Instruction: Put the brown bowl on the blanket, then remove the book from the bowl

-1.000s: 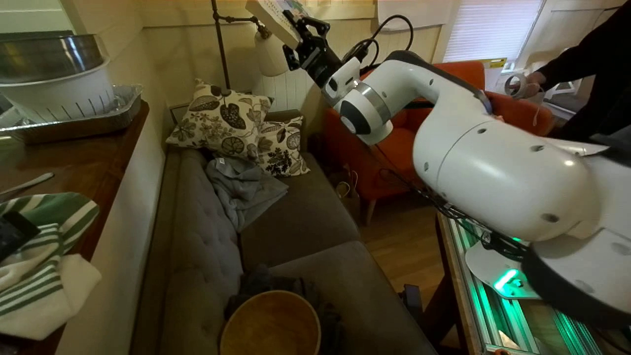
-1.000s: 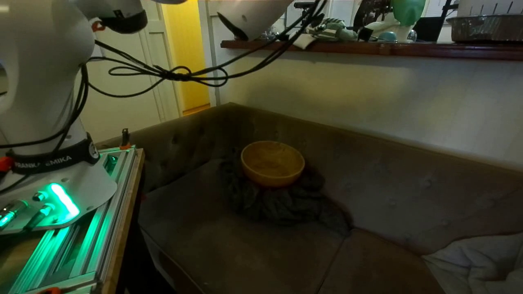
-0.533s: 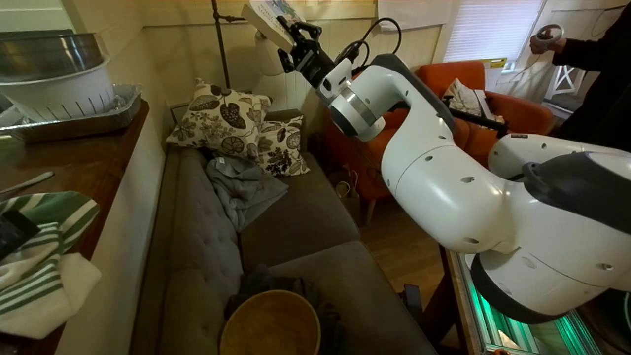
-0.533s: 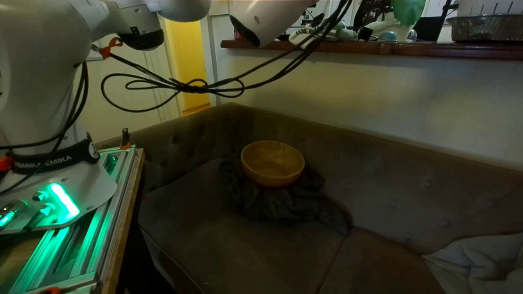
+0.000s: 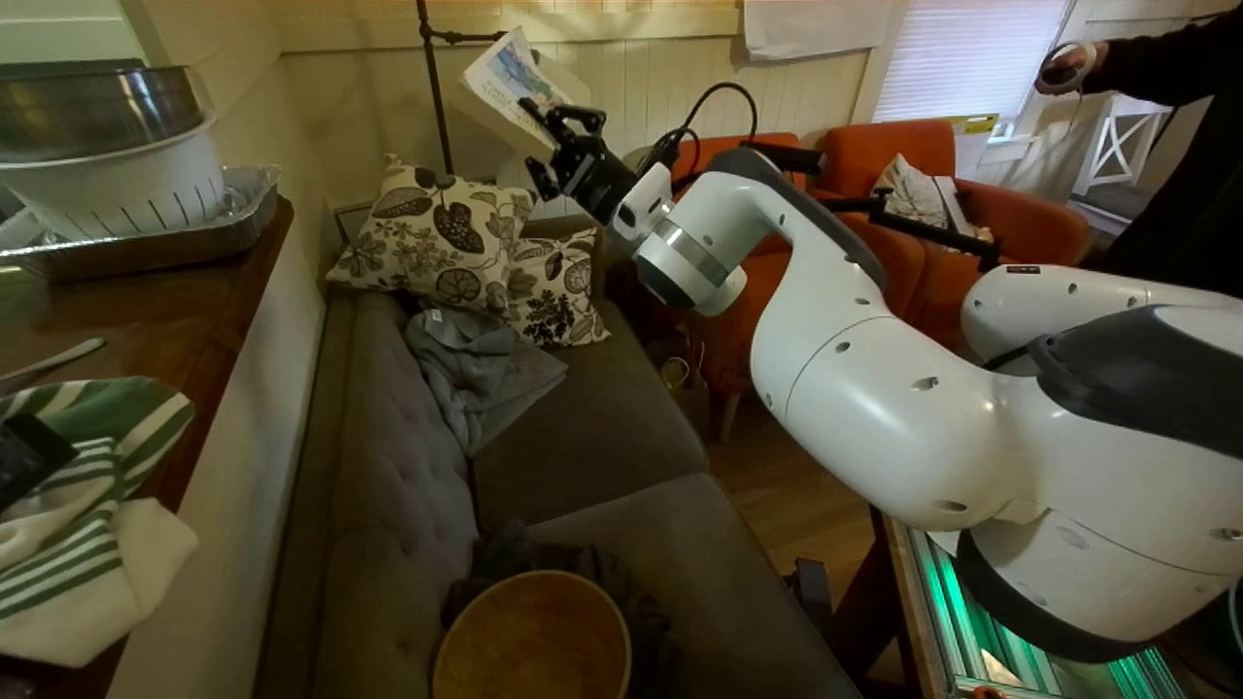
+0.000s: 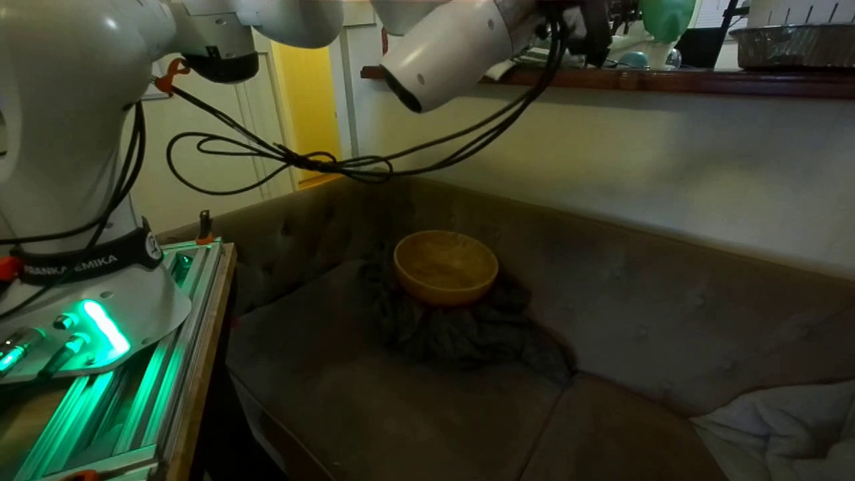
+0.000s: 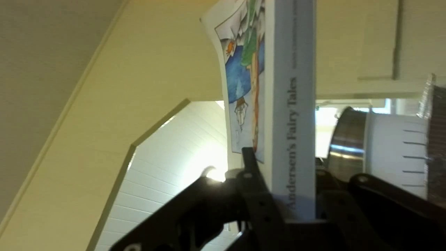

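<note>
While the brown bowl [image 5: 534, 636] is seen at the bottom edge in an exterior view, partly cut off, the book [image 5: 513, 89] is held high up and well apart from it, tilted, with patterned pillows [image 5: 447, 233] seen below it on the sofa [image 5: 597, 408]. One end of the book is pinched in the black gripper [image 5: 532, 138]. No book is seen inside the bowl, so the second half of the task, the removal, is judged nearly done: the book is out, but it is not yet put down.

Under the bowl, in an exterior view, the dark, bunched blanket [image 6: 461, 341] is shown, its folds gathered around the base. The bowl is set upright on it and is not touched by the robot arm [image 6: 461, 57]. The first half of the task is therefore judged complete. Neither the gripper nor the book can be made out there.

In the wrist view, the book's spine [image 7: 294, 115], printed with "Andersen's Fairy Tales", is turned nearly upright, and a colourful picture is seen on the cover [image 7: 242, 76]. The dark fingers [image 7: 256, 179] are pressed against both sides of its near end. What is left, it is judged, is for the book to be lowered somewhere away from the bowl and released; which spot is intended cannot be told.
</note>
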Controlling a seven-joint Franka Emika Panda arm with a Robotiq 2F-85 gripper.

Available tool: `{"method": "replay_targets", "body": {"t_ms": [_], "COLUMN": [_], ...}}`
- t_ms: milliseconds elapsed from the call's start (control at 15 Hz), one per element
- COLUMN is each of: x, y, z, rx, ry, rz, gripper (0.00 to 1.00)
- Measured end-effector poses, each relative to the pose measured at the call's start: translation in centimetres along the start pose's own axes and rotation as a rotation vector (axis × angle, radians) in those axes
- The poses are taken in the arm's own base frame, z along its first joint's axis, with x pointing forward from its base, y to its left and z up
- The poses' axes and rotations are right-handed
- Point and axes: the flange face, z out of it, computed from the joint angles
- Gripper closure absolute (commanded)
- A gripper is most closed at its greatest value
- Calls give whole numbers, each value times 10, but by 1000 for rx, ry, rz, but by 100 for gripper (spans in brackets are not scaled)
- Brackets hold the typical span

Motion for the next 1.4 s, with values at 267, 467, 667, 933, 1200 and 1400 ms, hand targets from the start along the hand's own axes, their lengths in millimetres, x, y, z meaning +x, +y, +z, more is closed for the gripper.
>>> {"method": "replay_targets", "body": {"t_ms": [267,467,667,933,1200,1400], "x": [48,80,113,164,207,220], "y": [-70,-111,-148,-191,-214,-211], "z": [-26,-46,-72,-126,-200,-251], "rx": [119,186,256,377,551,681], "ry": [74,123,163,216,225,189], "rz": [115,197,272,344,346,269], "gripper": [94,94,94,94,94,76]}}
